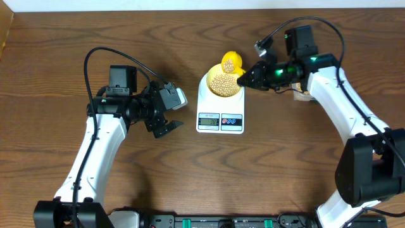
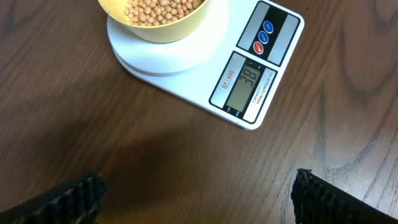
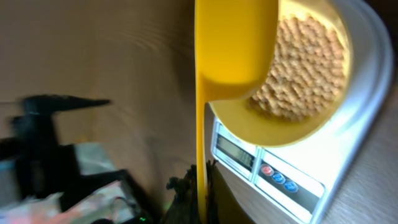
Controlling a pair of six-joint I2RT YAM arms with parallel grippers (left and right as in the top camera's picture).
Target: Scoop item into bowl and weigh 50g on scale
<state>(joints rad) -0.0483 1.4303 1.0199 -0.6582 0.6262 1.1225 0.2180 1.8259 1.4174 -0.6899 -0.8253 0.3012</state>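
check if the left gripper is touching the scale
Apart. Left wrist view shows bare table between the open left gripper and the scale.

I see even, soft light overhead, everything sharp. At the right wrist, the yellow scoop [image 3: 235, 50] just ahead of my right gripper [image 3: 200, 190] glows blurred; beyond it the wooden table [image 3: 93, 50] smears.

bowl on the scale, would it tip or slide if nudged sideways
The bowl looks shallow and full of beans, so it would probably slide rather than tip. The scale top looks smooth, offering little grip. Jolted, round beans may roll out.
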